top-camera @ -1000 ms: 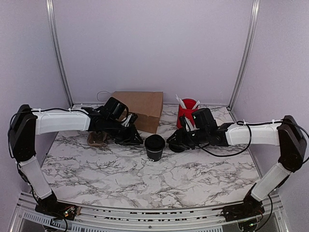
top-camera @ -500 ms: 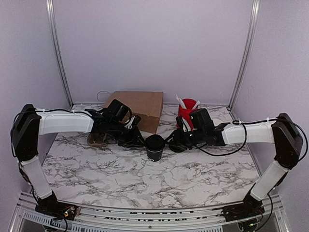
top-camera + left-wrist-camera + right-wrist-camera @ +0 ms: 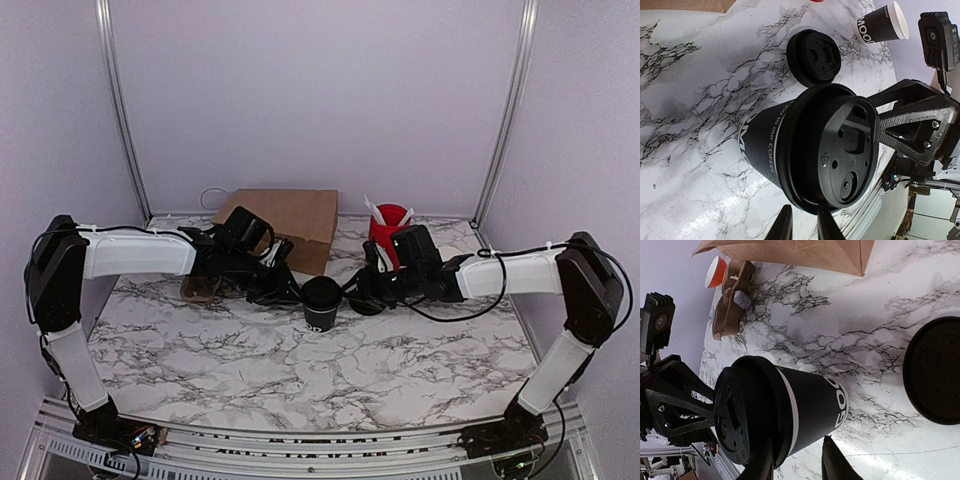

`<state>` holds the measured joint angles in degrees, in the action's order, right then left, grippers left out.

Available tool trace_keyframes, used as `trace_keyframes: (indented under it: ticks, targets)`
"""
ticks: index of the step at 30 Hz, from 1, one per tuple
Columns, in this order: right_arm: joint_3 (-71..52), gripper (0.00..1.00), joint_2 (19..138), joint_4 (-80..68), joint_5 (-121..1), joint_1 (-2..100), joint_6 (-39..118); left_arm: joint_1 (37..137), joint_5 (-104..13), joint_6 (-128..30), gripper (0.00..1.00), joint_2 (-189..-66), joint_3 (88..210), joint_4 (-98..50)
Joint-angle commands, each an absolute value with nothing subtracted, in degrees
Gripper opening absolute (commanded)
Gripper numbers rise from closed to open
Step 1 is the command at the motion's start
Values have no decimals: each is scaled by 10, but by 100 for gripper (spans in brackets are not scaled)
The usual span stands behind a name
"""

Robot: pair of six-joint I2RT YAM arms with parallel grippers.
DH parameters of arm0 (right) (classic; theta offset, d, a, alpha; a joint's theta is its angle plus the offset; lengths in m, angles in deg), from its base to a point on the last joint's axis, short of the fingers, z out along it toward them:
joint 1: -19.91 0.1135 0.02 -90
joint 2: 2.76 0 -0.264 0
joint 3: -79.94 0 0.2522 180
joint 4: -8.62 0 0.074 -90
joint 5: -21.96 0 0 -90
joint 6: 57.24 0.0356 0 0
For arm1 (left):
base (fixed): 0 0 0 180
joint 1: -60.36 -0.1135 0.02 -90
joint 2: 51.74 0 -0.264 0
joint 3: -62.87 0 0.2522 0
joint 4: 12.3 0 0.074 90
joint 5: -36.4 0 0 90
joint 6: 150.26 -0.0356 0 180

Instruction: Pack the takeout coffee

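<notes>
The cup (image 3: 321, 300) stands upright in the middle of the desk (image 3: 300, 370), in front of the brown bag (image 3: 290, 225). It has a black lid (image 3: 832, 150) on top. A spare lid (image 3: 814, 57) lies flat just beside it.

The 2 hands sit on either side of the cup. The left hand (image 3: 285, 290) has its fingers close together, with a thin gap right at the lid's edge. I cannot tell if it pinches the lid. The right hand (image 3: 362, 290) has its fingers apart, and the cup's side is just past them, not between them.

The cup is paper, so it is likely light and has thin walls. A hard squeeze would dent it or pop the lid off. The side looks smooth and may slip. With the lid on, I cannot see if there is a drink inside, so it is best kept upright.

The best spot to hold is probably the middle of the side, under the lid, with a soft squeeze.
</notes>
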<state>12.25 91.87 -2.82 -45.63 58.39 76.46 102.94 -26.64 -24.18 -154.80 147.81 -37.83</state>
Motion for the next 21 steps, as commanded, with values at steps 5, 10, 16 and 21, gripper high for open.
trace_keyframes:
  ticks: [5,10,16,21]
  targets:
    - [118,29,936,-61,-487,604,762,1032,-308,-255,17,-1574,1472,-415]
    - [127,27,934,-75,-500,613,763,1032,-330,-269,14,-1584,1476,-440]
    - [126,25,943,-102,-523,625,753,1032,-354,-281,13,-1597,1476,-463]
    - [127,25,946,-116,-540,632,747,1032,-363,-285,11,-1605,1472,-473]
